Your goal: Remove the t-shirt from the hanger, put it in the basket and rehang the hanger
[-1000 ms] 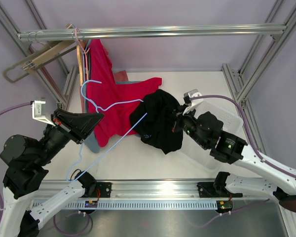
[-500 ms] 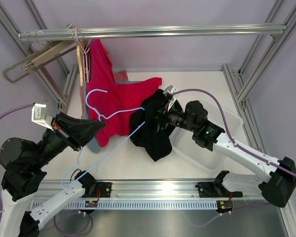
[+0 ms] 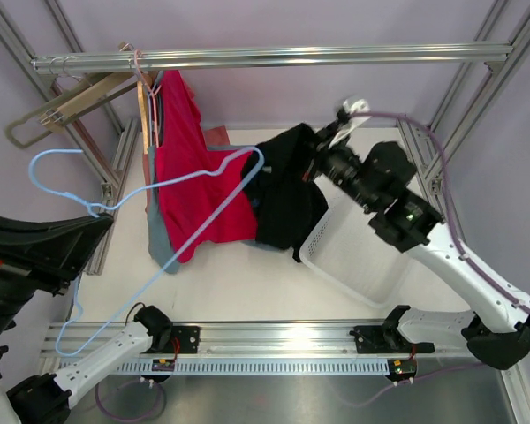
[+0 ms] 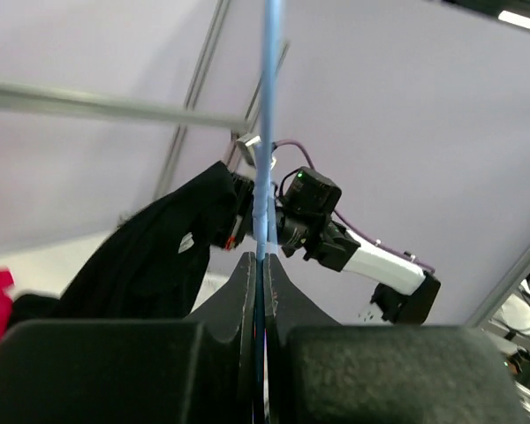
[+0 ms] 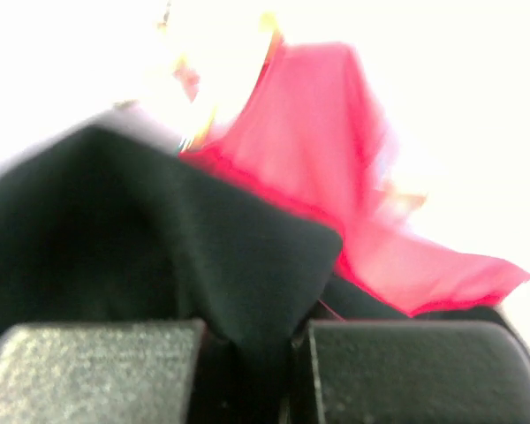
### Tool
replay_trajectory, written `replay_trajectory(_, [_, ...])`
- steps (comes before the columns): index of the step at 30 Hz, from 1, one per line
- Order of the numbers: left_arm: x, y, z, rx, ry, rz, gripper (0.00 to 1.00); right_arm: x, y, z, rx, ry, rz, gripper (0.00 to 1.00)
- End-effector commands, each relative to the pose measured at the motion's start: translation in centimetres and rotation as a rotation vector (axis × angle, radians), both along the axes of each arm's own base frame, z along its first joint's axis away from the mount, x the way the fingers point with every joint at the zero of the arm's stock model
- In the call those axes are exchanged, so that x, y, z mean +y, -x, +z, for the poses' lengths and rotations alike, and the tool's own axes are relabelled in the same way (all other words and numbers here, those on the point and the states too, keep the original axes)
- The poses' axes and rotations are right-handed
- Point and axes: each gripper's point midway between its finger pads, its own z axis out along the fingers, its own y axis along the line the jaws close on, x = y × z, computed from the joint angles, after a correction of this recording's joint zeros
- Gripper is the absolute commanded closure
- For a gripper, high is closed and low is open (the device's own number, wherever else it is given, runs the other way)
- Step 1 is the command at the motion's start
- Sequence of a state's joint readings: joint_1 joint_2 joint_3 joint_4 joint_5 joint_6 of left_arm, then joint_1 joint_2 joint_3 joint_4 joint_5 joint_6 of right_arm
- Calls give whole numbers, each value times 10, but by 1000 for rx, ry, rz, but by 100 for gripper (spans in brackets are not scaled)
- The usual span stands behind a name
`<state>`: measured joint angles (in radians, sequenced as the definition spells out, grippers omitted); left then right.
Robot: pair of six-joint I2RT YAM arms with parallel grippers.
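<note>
The job looks nearly finished, though not certainly so. The left tool (image 4: 261, 263) is pinched together on the blue wire hanger (image 4: 267, 132) and holds it out at 9 o'clock of the overhead view, with most of the wire frame bare in the air. The right tool (image 3: 323, 162) is clamped on a fold of the black t-shirt (image 3: 287, 199). Its wrist camera shows dark cloth bunched between the fingers (image 5: 97, 367). That arm holds the shirt up just toward 1 o'clock of the middle, so that it drapes down at the left rim of the white basket (image 3: 353, 265). Only the far shoulder tip of the hanger meets the shirt's edge, and I cannot tell whether it is caught inside the cloth or merely lies against it. A red garment (image 3: 190, 168) hangs from the rail (image 3: 265, 57) at 11 o'clock, behind the wire, and seems to play no part. What appears left is to draw the two arms a little further apart until that tip is plainly free, then set the shirt down on the table (image 3: 247, 287) or in the basket
</note>
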<state>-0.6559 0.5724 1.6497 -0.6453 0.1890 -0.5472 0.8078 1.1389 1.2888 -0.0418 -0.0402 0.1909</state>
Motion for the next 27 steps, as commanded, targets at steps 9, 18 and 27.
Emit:
replay_trajectory(9, [-13,-37,-25,49,-80,76,100,-161,9,247,-322,-95,-601,100])
replay_trajectory(18, [-32,-54,-34,72,-92,49,100,-160,-34,177,-228,41,-710,100])
replay_trajectory(27, [-52,-76,-42,101,-113,38,100,-204,-13,196,-261,-2,-769,100])
